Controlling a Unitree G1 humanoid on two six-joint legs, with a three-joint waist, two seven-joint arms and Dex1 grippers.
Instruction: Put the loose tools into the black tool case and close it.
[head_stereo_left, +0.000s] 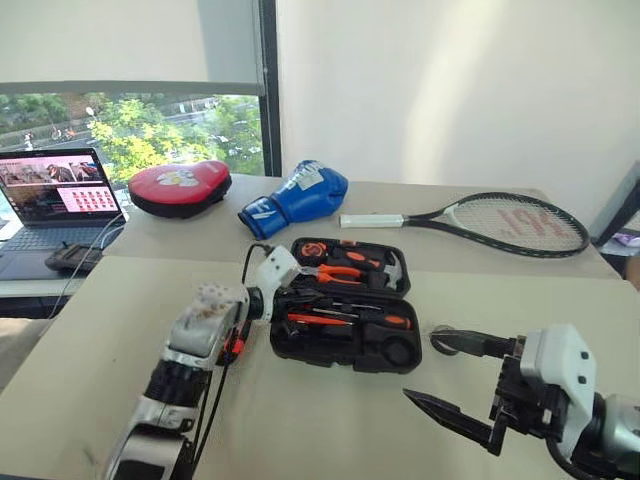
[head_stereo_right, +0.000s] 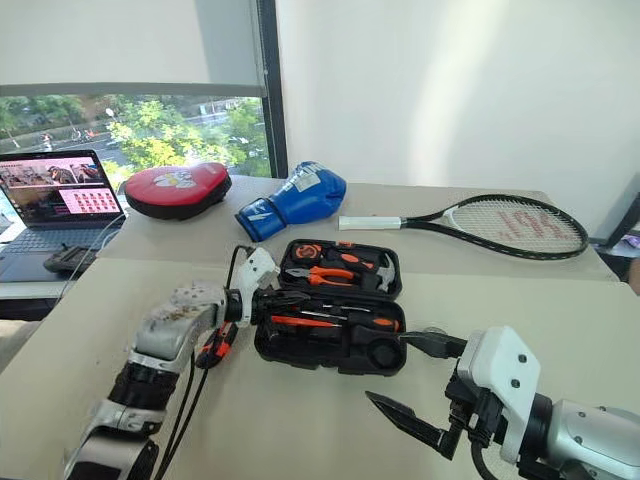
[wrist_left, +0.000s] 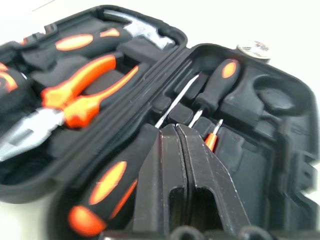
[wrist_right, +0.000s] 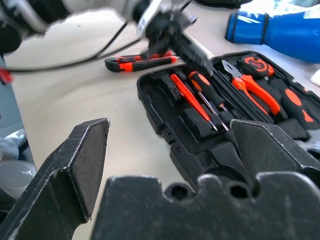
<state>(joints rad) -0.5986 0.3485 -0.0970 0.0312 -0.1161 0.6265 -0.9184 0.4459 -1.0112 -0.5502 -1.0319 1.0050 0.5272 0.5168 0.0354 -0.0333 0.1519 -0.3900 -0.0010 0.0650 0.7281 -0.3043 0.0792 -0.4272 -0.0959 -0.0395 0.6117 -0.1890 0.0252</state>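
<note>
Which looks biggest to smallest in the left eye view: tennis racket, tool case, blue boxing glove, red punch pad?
1. tennis racket, longest by far.
2. black tool case, open.
3. blue boxing glove and red punch pad look about alike, so I won't rank them; both lie farther from the camera than the case.

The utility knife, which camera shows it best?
The right wrist view: the utility knife lies in full on the table beside the open black tool case. In the head views the left arm covers that spot, and the left wrist view looks into the case instead.

The tool case (wrist_left: 280, 150) is matt black moulded plastic. The pliers (wrist_left: 65, 107) have bare metal jaws and glossy orange grips. The boxing glove (head_stereo_left: 300, 195) looks like shiny blue leather.
</note>
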